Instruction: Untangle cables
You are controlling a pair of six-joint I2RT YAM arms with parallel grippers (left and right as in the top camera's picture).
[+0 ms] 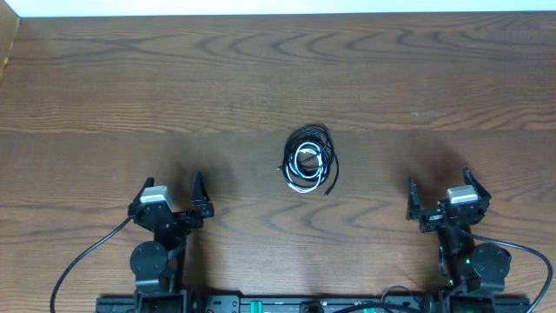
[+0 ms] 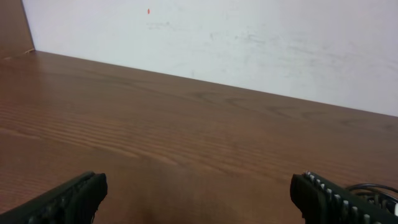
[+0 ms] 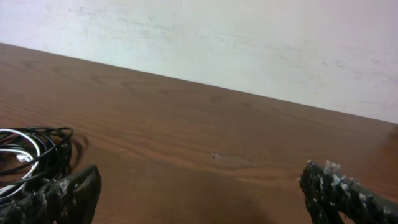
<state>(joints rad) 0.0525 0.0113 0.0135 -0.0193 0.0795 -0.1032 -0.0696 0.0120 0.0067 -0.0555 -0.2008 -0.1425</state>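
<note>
Dark brown wood-grain table [image 1: 261, 78] fills the overhead view, with a strip of pale wall [image 1: 278, 7] along its far edge. Near the middle of the tabletop, slightly right of centre, lie the cables [image 1: 306, 161], wound together into one small round coil: several black loops with a white cord [image 1: 303, 167] curled among them. One black end trails out at the coil's lower right. Both arms sit at the near edge. The left gripper [image 1: 171, 183] is at lower left and the right gripper [image 1: 440, 181] at lower right. Each has its two fingers spread wide apart and holds nothing. The coil rests between the two grippers and farther out on the table, well apart from both. A thick black wire [image 1: 82, 261] curves away from the left gripper's wrist, and another [image 1: 521, 248] from the right gripper's wrist.

From the left wrist, bare tabletop [image 2: 186, 124] stretches to a white wall [image 2: 249, 43]. The left gripper [image 2: 199, 199] shows two dark ribbed fingers at the bottom corners, set wide with only wood between them. A thin sliver of black cable [image 2: 373, 186] peeks in at the right edge.

From the right wrist, the same wood [image 3: 217, 124] meets the white wall [image 3: 217, 37]. The right gripper [image 3: 199, 190] also stands wide and empty. The cables [image 3: 37, 149] lie at the left edge, just beyond the left finger [image 3: 62, 194]; whether they touch it cannot be told.
</note>
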